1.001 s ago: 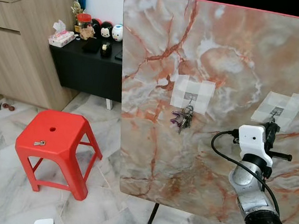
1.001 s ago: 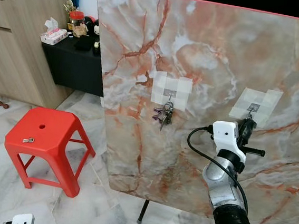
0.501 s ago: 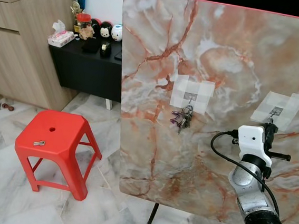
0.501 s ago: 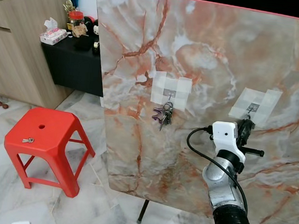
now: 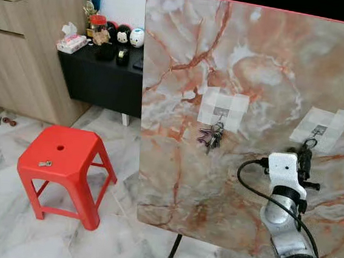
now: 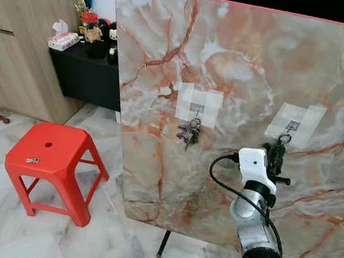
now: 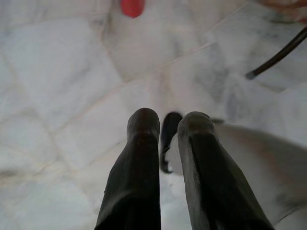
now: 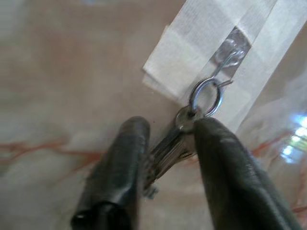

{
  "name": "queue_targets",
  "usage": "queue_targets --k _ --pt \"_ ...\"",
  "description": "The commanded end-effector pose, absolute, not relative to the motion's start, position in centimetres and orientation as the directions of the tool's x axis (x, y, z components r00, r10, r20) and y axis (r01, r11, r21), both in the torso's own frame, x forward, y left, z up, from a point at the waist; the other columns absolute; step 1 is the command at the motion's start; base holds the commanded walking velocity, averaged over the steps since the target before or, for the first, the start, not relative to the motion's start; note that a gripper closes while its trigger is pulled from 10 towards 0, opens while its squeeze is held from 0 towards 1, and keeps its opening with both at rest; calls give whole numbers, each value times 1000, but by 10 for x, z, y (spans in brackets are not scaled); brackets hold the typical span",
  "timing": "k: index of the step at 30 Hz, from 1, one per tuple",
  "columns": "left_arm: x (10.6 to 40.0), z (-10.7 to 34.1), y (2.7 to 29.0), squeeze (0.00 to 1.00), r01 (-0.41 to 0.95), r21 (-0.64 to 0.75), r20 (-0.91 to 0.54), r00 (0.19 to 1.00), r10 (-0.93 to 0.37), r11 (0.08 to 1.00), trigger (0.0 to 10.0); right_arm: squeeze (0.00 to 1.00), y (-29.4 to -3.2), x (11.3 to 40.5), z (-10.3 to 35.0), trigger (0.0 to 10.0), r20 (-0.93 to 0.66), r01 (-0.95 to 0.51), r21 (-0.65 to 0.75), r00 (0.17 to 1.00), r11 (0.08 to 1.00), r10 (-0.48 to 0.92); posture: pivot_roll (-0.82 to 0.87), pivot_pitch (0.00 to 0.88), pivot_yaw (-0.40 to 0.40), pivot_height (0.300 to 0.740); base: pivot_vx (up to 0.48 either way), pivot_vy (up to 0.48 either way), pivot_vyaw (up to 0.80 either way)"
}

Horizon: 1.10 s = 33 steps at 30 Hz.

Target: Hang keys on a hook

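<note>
- The marble-patterned board [image 5: 236, 98] stood upright before me on a thin dark leg [image 5: 174, 249], and it took most of my sight.
- To my left there was a wooden cabinet [image 5: 27, 48], and beside it a low black table [image 5: 104, 77] that carried a tissue box [image 5: 71, 42] and some small figurines [image 5: 127, 35].
- The pale marble floor [image 5: 5, 210] lay under everything.
- A red plastic stool [image 5: 61, 167] stood on the floor to the left of the board, and one small key [image 5: 45, 164] lay on its seat.
- My right arm [image 5: 284, 225] was raised to the board, with a black cable looping beside it.
- Two patches of white tape were on the board; the left patch [image 5: 223, 108] had a bunch of keys [image 5: 211, 136] hanging under it.
- The right patch [image 8: 216, 52] held a small metal hook [image 8: 225, 60].
- My right gripper [image 8: 168, 148] was just below this hook, its fingers [image 8: 225, 167] open and the keys [image 8: 165, 151] let go.
- The key ring [image 8: 205, 97] was passed over the hook, so the keys were hanging there by themselves.
- My left gripper [image 7: 168, 129] hung idle over the floor, its two fingers nearly together with a narrow gap and nothing between them.
</note>
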State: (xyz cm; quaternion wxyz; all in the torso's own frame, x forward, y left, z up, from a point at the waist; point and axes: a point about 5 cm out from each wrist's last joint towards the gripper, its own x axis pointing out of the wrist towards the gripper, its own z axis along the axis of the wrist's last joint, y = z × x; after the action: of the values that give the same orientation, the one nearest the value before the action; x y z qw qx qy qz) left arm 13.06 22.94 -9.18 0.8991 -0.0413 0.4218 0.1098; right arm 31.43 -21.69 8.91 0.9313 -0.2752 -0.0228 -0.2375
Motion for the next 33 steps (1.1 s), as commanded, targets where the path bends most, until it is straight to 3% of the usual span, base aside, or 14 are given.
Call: queue_targets --k 1,2,6,11,18,25,29,33 --pt "127 -94 228 0 -222 33 -781 602 163 975 10000 894 -214 314 92 10000 176 432 -495 899 753 -400 170 0 -68 740 0 0 0" --pt "128 -94 227 0 -221 32 -781 603 163 975 10000 0 -213 313 88 10000 139 405 -478 911 779 -389 170 0 -70 740 0 0 0" --pt "130 -94 226 0 -221 33 -780 604 163 975 10000 0 -215 300 62 10000 -49 333 -368 925 868 -376 164 0 -66 740 0 0 0" --pt "131 -93 229 0 -222 40 -781 601 169 974 10000 0 -212 288 34 10000 -211 262 -325 916 908 -340 165 0 -61 740 0 0 0" --pt "132 -85 255 0 -227 61 -765 615 192 972 10000 0 -205 264 -13 10000 -448 188 -198 856 962 -260 156 0 -45 740 0 0 0" --pt "128 -81 272 0 -229 85 -767 606 210 970 10000 0 -195 211 -67 10000 -757 135 -107 632 985 -169 139 0 -15 740 0 0 0" --pt "131 -82 268 0 -203 92 -777 597 198 975 10000 0 -189 181 -86 10000 -838 122 -108 523 987 -157 144 0 3 740 0 0 0" --pt "142 -82 257 0 -167 98 -777 603 180 981 10000 0 -188 159 -96 10000 -884 229 -90 429 969 -183 127 0 32 740 0 0 0"
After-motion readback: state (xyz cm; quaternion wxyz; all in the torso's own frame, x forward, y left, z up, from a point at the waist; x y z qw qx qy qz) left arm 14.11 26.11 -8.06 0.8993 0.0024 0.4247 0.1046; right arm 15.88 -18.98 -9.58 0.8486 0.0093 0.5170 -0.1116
